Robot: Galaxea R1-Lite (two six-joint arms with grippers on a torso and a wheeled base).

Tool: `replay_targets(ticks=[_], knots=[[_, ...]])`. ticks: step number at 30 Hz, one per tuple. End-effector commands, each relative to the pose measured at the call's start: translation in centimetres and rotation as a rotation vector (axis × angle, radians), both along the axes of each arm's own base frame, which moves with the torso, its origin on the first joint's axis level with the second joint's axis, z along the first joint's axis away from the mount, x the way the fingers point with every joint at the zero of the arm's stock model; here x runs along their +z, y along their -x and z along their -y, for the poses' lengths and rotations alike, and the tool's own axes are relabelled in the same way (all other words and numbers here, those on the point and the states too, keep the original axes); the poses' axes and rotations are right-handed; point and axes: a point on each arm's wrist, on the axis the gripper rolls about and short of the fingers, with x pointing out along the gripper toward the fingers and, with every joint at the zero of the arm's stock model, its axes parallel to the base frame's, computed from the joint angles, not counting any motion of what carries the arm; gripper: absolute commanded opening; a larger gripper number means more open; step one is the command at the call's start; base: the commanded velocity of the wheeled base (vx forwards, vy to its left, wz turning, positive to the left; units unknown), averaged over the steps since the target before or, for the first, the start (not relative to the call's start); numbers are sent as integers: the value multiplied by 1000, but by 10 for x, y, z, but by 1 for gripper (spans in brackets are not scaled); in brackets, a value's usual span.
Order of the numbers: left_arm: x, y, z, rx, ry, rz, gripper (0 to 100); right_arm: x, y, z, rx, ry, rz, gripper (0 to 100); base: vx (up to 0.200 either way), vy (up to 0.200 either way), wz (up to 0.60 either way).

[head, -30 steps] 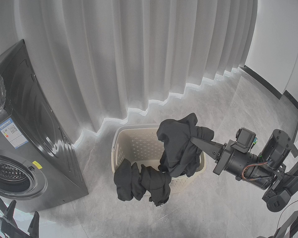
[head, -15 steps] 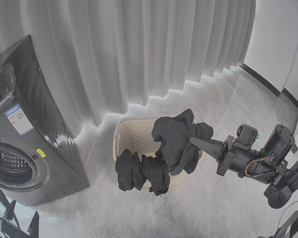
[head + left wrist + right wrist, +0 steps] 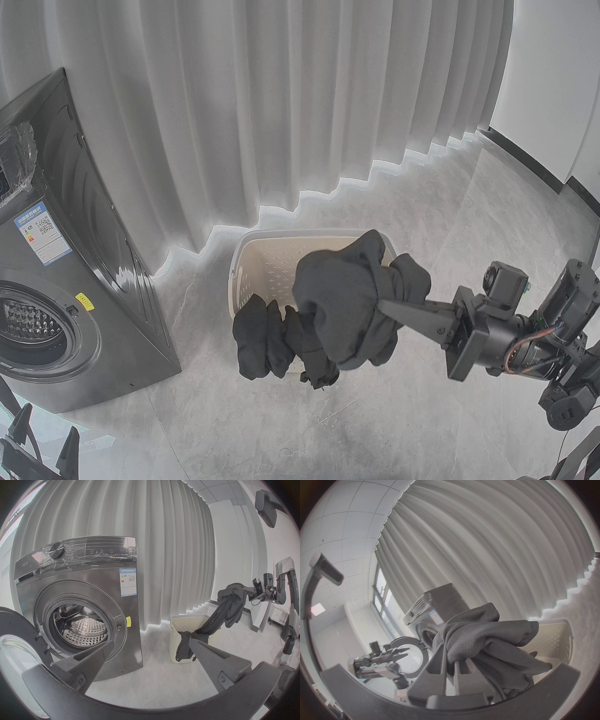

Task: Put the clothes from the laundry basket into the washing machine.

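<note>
In the head view, the right gripper (image 3: 382,305) hangs above the near side of the laundry basket (image 3: 250,250), its fingers clenched on a bunched black garment (image 3: 340,300) that is lifted above the basket's rim. More dark cloth (image 3: 262,340) droops over the basket's front rim toward the floor (image 3: 437,206); it seems to be the tail of the same garment, though it could be a second piece. The washing machine (image 3: 94,262) stands to the robot's left of the basket, before a white curtain (image 3: 281,94), and the left gripper (image 3: 47,431) sits low in front of it. In the left wrist view, the left gripper (image 3: 150,642) has its fingers spread wide with nothing between them, facing the machine's open door (image 3: 15,636) and bare steel drum (image 3: 82,627); the garment (image 3: 231,602) stretches from the far gripper down into the basket (image 3: 187,622). In the right wrist view, the two fingers (image 3: 440,667) press together on the garment's folds (image 3: 487,636), with the basket (image 3: 556,636) beyond.
</note>
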Motion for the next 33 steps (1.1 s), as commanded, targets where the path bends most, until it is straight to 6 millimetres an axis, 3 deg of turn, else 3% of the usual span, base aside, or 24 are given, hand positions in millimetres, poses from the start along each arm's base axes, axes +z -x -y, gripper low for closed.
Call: replay_targets(ticks=[1, 7, 15, 19, 23, 33], knots=[[-5, 0, 0, 0, 1, -5, 100, 1, 23, 4, 114, 12, 5, 0, 0, 0, 0], [-5, 0, 0, 0, 1, -5, 100, 14, 33, 13, 228, -1, 67, 0, 0, 0, 0], [-5, 0, 0, 0, 1, -5, 100, 17, 40, 15, 357, 11, 98, 0, 0, 0, 0], [-5, 0, 0, 0, 1, -5, 100, 16, 36, 15, 343, 13, 94, 0, 0, 0, 0], [-5, 0, 0, 0, 1, -5, 100, 10, 16, 18, 235, 21, 72, 0, 0, 0, 0], [-5, 0, 0, 0, 1, -5, 100, 9, 13, 15, 211, 18, 53, 0, 0, 0, 0]])
